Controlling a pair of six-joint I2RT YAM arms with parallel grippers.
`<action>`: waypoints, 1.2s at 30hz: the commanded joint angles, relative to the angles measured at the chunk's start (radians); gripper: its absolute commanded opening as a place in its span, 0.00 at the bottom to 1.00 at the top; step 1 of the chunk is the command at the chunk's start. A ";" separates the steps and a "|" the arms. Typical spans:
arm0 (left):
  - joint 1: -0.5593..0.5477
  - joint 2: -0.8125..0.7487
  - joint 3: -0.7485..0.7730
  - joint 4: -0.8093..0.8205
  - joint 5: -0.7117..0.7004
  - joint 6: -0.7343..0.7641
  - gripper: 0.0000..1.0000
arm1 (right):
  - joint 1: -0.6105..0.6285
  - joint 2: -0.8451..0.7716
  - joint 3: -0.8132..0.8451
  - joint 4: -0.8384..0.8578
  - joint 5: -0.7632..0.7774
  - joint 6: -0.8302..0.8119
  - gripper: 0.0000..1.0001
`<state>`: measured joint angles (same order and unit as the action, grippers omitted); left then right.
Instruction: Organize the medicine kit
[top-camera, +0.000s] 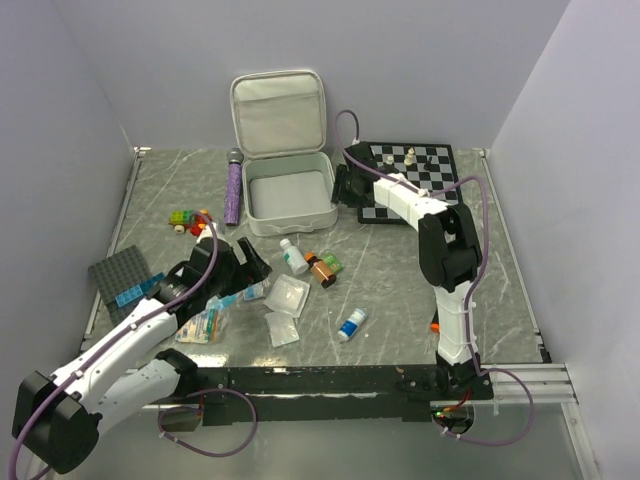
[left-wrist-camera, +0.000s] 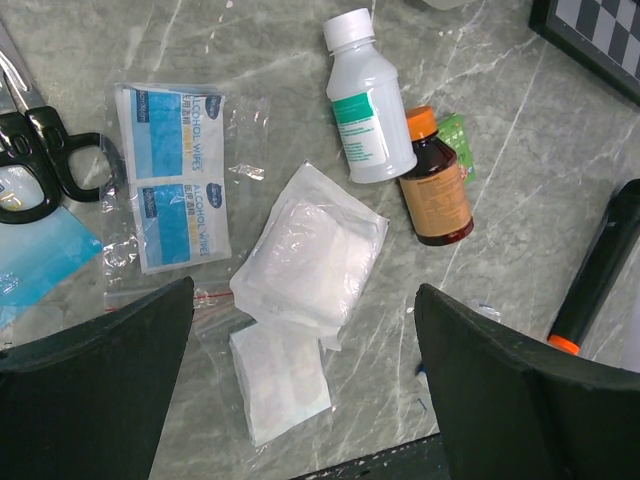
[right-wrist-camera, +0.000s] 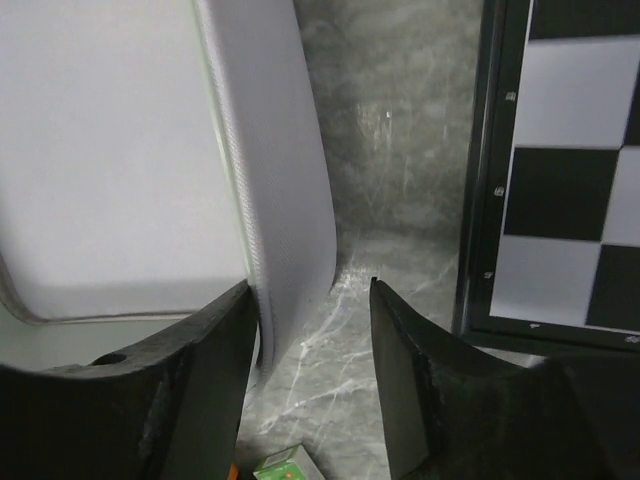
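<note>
Straddling the right wall of the medicine kit (top-camera: 288, 195), the right gripper (right-wrist-camera: 310, 300) sits half-open, not pinching (to steady it, likely). Kit lies open at the far edge of the table (top-camera: 400, 300). Over gauze packets (left-wrist-camera: 310, 255) the left gripper (left-wrist-camera: 305, 300) gapes empty.

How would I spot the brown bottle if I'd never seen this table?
Start at the open white case at the back. Just in front lie two bottles together. The brown bottle has an orange cap; the other bottle is white.
</note>
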<state>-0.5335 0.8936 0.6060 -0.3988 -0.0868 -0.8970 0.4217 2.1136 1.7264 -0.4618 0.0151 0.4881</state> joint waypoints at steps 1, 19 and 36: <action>-0.005 0.014 0.018 0.044 -0.013 -0.013 0.95 | -0.012 -0.046 -0.080 0.035 -0.009 0.018 0.52; -0.031 0.031 0.009 0.074 -0.022 -0.037 0.95 | -0.021 -0.076 -0.096 0.023 -0.033 0.052 0.52; -0.181 0.303 0.098 0.160 -0.119 -0.091 0.84 | 0.014 -0.382 -0.611 0.221 -0.047 0.095 0.38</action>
<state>-0.6960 1.1610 0.6415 -0.2920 -0.1406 -0.9382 0.4164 1.7973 1.1728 -0.1970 -0.0452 0.5938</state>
